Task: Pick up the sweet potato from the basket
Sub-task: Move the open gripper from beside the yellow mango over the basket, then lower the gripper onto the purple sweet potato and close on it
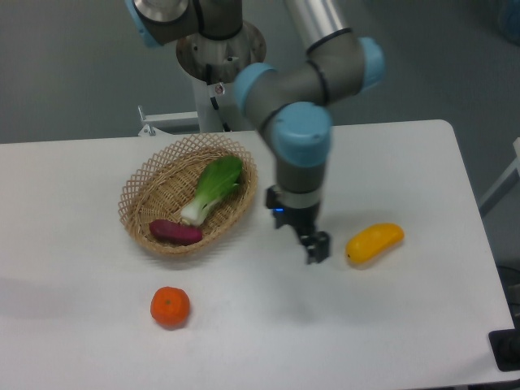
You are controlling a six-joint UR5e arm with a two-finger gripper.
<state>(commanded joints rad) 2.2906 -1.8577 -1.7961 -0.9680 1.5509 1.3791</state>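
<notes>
The sweet potato (pixel 175 232), dark reddish-purple, lies in the front part of the wicker basket (pixel 132 193) at centre left of the table. My gripper (pixel 296 234) hangs well above the table to the right of the basket, between it and a yellow fruit. It is open, with nothing between its fingers, and apart from the sweet potato.
A green-and-white leafy vegetable (pixel 214 187) lies in the basket behind the sweet potato. An orange (pixel 170 307) sits in front of the basket. The yellow oblong fruit (pixel 374 243) lies on the table right of my gripper. The robot base (pixel 219 65) stands behind the basket.
</notes>
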